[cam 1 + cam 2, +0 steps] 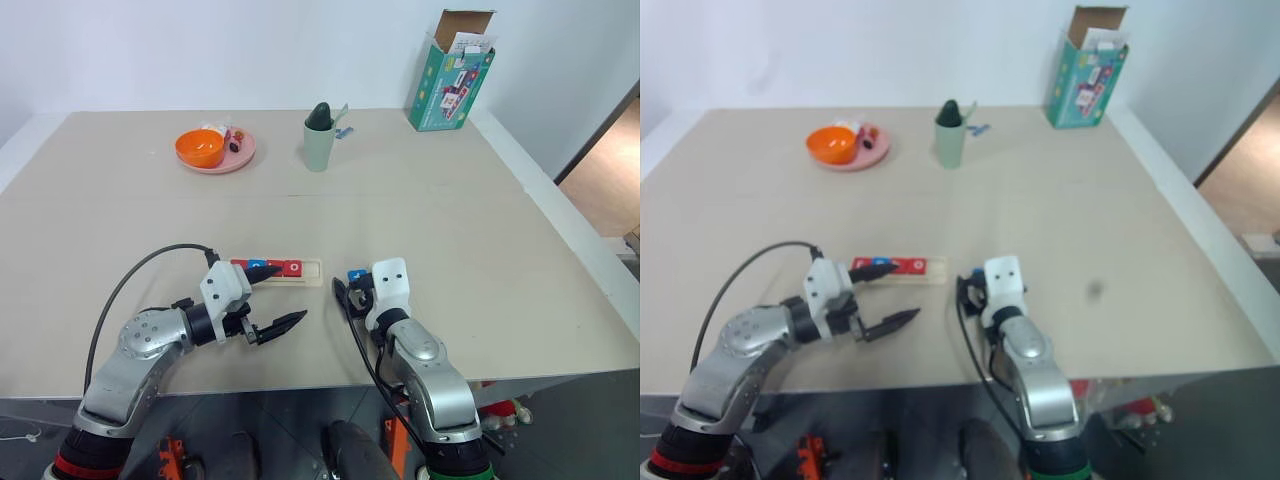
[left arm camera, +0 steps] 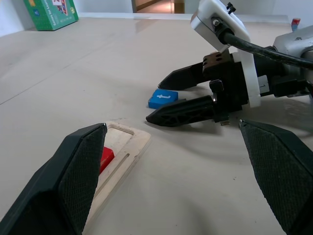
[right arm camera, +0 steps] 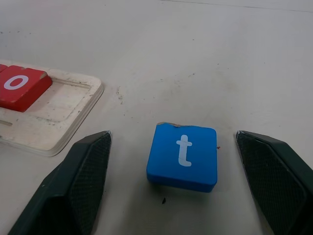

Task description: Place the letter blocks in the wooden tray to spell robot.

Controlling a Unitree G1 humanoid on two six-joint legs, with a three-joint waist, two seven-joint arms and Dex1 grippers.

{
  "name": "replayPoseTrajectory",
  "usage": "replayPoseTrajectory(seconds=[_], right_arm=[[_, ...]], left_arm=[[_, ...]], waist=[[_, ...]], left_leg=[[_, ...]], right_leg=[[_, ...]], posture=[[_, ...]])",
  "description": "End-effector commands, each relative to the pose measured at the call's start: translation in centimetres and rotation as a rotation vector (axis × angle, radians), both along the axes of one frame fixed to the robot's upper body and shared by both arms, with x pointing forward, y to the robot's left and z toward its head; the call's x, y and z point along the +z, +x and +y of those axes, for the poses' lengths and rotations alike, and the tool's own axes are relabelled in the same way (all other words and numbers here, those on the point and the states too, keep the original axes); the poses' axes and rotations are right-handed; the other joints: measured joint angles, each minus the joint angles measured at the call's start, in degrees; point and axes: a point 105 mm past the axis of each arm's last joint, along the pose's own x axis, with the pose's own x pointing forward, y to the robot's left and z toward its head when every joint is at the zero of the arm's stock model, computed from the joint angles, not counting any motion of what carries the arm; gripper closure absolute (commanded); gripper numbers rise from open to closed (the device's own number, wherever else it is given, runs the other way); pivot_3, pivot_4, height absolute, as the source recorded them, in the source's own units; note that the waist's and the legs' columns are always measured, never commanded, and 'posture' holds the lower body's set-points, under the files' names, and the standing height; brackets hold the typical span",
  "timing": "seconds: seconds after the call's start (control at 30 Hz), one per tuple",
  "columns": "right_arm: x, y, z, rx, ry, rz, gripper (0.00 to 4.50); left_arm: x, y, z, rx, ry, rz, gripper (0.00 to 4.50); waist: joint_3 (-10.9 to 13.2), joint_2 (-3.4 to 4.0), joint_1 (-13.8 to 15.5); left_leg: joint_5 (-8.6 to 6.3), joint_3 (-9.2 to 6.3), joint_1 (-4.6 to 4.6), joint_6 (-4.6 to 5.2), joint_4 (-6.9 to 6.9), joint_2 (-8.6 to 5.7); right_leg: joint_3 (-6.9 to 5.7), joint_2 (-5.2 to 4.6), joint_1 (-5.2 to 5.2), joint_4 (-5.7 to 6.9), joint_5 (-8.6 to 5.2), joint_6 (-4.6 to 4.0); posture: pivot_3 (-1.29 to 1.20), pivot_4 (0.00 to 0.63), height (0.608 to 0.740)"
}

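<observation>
Nearest the table's (image 1: 520, 300) front edge, the left gripper hangs above the surface and the right one is down at it. Left gripper (image 1: 277, 297) – jaws spread wide, nothing between them, its upper finger over the wooden tray's (image 1: 312, 272) left part. Right gripper (image 3: 168, 191) – jaws also wide, textured black fingers (image 3: 73, 186) flanking the blue "t" block (image 3: 182, 156) without touching it.

The "t" block lies flat on the bare tabletop just beside the tray's right end: a thick square tile with rounded corners, matte surface, white lowercase letter.

The tray is a long narrow strip of pale wood with a shallow recessed groove, rim scuffed. Red and blue letter blocks (image 1: 291, 268) sit in a row in the groove; the rightmost one is a red "o" (image 3: 18, 84). The groove's right-end slot holds no tile.

Toward the table's far edge, left of centre: a pink plate (image 1: 238, 158) carrying an orange bowl (image 1: 199, 147) and a few small items too small to tell. Near it, a pale green cup (image 1: 318, 145) with a dark object standing in it. At the far right corner, an upright green cardboard box (image 1: 449, 80), top flaps open.
</observation>
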Motion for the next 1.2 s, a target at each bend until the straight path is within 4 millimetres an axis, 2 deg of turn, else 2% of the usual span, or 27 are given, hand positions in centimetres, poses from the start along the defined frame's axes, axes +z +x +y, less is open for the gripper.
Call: replayPoseTrajectory(seconds=[0.03, 0.17, 0.33, 0.6, 0.87, 1.0, 1.2], right_arm=[[-0.2, 0.0, -0.2, -0.019, 0.021, 0.006, 0.27], [-0.7, -0.2, -0.6, -0.039, 0.02, 0.018, 1.42], [-1.1, -0.6, -1.0, -0.047, 0.013, 0.021, 3.21], [-1.1, -0.9, -2.0, -0.078, -0.031, 0.02, 3.28], [-0.7, 0.1, -2.0, -0.128, 0.005, 0.023, 3.28], [-0.8, 0.8, -2.0, -0.147, -0.03, 0.03, 3.28], [-1.2, 0.6, -1.9, -0.133, -0.029, 0.039, 3.28]], left_arm=[[0.8, -0.2, -0.2, -0.02, 0.01, -0.046, 0.0], [0.7, -0.2, -0.2, -0.02, 0.016, -0.044, 0.0], [0.5, -0.4, -0.2, -0.022, 0.025, -0.037, 0.0], [0.4, -0.4, 0.0, -0.018, 0.033, -0.033, 0.0], [0.2, -0.5, 0.0, -0.014, 0.034, -0.029, 0.0], [0.2, -0.6, 0.0, -0.012, 0.036, -0.03, 0.0], [0.2, -0.6, 0.1, -0.012, 0.04, -0.033, 0.0]], waist=[[0.0, 0.0, 0.0], [0.0, -0.05, 0.0], [-0.1, -0.11, 0.0], [-0.1, -0.16, 0.0], [-0.1, -0.2, 0.0], [-0.1, -0.21, -0.1], [-0.2, -0.3, -0.1]], left_leg=[[0.0, 0.0, 0.0, 0.0, 0.0, 0.0], [0.0, -0.01, 0.0, 0.0, 0.0, 0.0], [0.0, -0.03, 0.02, 0.0, 0.0, 0.01], [0.0, -0.04, 0.02, 0.0, 0.0, 0.01], [0.0, -0.03, 0.03, 0.0, 0.0, 0.01], [0.04, 0.0, 0.06, 0.05, 0.02, 0.0], [0.04, 0.0, 0.07, 0.06, 0.01, 0.01]], right_leg=[[0.0, 0.0, 0.0, 0.0, 0.0, 0.0], [-0.01, 0.0, 0.01, 0.0, 0.0, 0.0], [-0.02, 0.0, 0.02, -0.01, -0.01, -0.01], [-0.04, -0.01, 0.05, -0.03, -0.03, -0.03], [-0.02, -0.01, 0.06, -0.04, -0.03, -0.06], [0.01, -0.01, 0.07, -0.04, -0.01, -0.09], [0.0, -0.01, 0.08, -0.04, -0.01, -0.09]], posture=[[0.0, 0.15, 0.74], [0.0, 0.15, 0.74], [0.0, 0.15, 0.74], [0.0, 0.15, 0.74], [0.0, 0.15, 0.74], [0.0, 0.15, 0.74], [0.0, 0.15, 0.74]])
